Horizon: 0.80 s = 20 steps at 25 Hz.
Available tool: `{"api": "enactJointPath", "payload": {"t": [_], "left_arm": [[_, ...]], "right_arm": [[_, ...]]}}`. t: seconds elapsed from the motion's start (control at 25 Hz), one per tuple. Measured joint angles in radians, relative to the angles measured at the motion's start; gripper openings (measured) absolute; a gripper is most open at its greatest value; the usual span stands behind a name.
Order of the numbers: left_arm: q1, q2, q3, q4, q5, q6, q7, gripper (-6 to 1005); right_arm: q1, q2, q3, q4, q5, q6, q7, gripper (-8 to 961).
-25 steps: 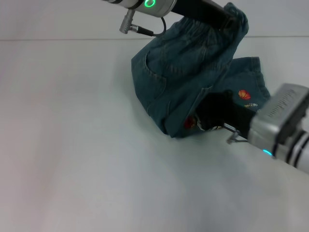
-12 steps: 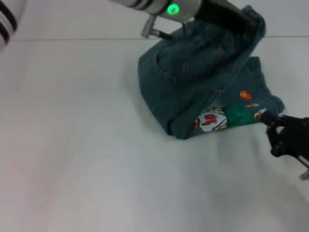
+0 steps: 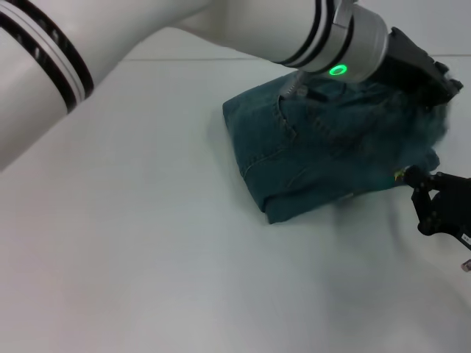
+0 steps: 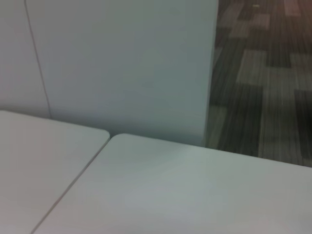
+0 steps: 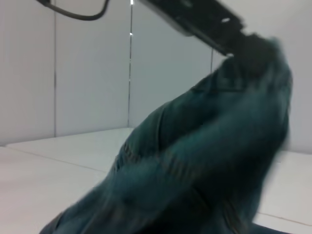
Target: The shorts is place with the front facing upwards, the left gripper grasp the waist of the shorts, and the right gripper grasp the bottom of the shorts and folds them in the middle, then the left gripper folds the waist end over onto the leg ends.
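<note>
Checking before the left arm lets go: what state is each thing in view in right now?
Blue-green denim shorts: being folded over, waist end carried across the leg ends, cartoon print hidden.
Black, green-lit left gripper: shut on the waist end, high over the shorts' far side.
Black right gripper: shut, its tips at the shorts' leg-end edge.
White table: bears the shorts.

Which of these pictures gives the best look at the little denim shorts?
The head view: the shorts are being folded over, partly held up, outline partly hidden by the left arm, with the left gripper at their far end and the right gripper at their leg-end edge. The right wrist view shows a close blurred heap of denim. The left wrist view shows none.
</note>
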Motion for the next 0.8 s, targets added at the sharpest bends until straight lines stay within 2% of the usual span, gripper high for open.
{"api": "enactJointPath", "payload": {"t": [0.04, 0.28, 0.48, 0.6, 0.64, 0.68, 0.76, 0.8], "left_arm": [[0.000, 0.000, 0.009, 0.002, -0.004, -0.010, 0.001, 109], [-0.004, 0.000, 0.030, 0.018, -0.009, -0.015, 0.023, 318], [0.011, 0.001, 0.017, 0.033, -0.015, -0.016, 0.047, 447], [0.041, 0.005, 0.010, 0.054, -0.016, -0.016, 0.055, 524], [0.071, 0.007, 0.006, 0.079, -0.016, -0.010, 0.067, 582], [0.071, 0.007, 0.006, 0.079, -0.016, -0.010, 0.067, 640], [0.142, 0.008, -0.011, 0.137, -0.017, 0.009, 0.096, 756], [0.168, 0.008, -0.021, 0.156, -0.017, 0.014, 0.105, 782]], "right_arm": [[0.003, 0.000, -0.001, 0.000, 0.000, 0.000, 0.001, -2], [0.015, 0.001, -0.008, 0.001, -0.002, 0.019, 0.020, -2], [0.017, 0.001, -0.019, -0.002, -0.003, 0.035, 0.045, -2], [0.005, -0.002, -0.030, -0.011, -0.012, 0.036, 0.074, -2], [-0.003, -0.003, -0.035, -0.019, -0.023, 0.029, 0.083, -2], [-0.014, -0.004, -0.039, -0.033, -0.037, 0.018, 0.097, -2], [-0.041, -0.005, -0.041, -0.077, -0.068, -0.012, 0.144, -2], [-0.055, -0.005, -0.041, -0.103, -0.085, -0.030, 0.175, -2]]}}
